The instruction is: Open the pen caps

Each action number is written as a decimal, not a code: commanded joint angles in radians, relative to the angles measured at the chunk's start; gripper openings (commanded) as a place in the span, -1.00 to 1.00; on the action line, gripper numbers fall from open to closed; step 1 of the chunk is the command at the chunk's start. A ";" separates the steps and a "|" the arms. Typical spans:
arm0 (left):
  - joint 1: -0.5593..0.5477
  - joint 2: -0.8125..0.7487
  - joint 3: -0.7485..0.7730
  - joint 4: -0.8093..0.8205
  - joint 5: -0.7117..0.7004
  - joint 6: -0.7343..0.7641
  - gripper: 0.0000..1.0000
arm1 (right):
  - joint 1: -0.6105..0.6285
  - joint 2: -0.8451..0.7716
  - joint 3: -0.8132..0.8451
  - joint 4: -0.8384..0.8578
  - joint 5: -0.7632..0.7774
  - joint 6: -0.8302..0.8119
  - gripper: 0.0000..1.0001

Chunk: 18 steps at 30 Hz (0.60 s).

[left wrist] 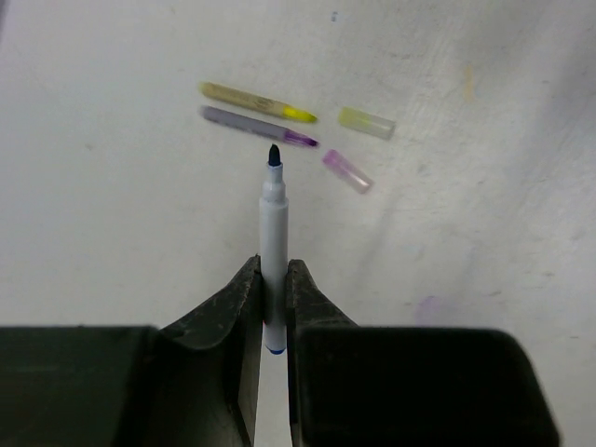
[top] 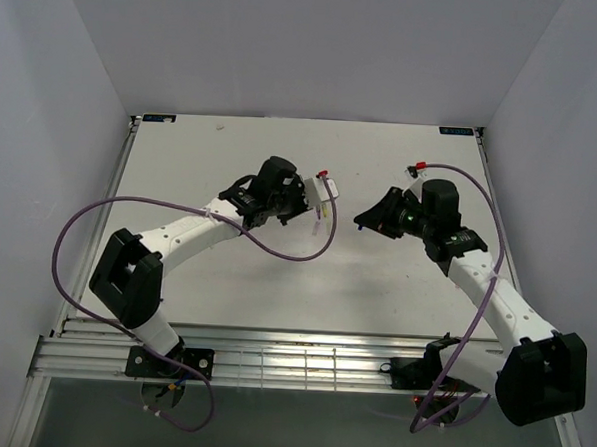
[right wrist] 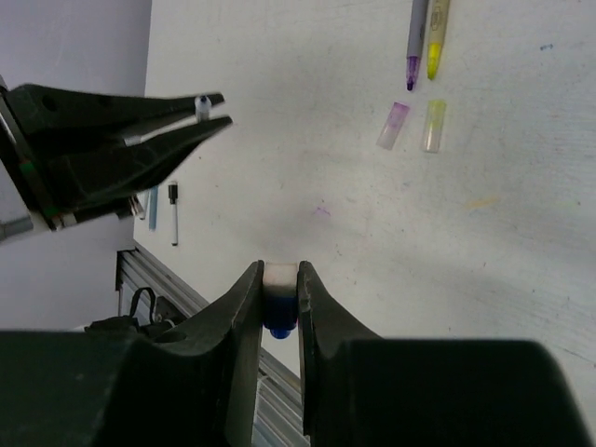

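My left gripper is shut on a white pen whose bare blue tip points away from me, above the table. My right gripper is shut on a short blue pen cap with a pale end. In the top view the two grippers face each other a small gap apart. On the table lie a yellow pen and a grey-purple pen, both uncapped, with a pale yellow cap and a pink cap loose beside them.
Past the left gripper in the right wrist view, a thin pen with a dark cap and a blue stick lie near the metal rails. Purple cables hang from both arms. Grey walls enclose the table.
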 commanded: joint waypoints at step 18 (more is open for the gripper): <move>0.319 0.219 0.242 -0.087 0.426 1.119 -1.00 | -0.037 -0.012 0.398 -0.639 -0.195 0.118 -0.85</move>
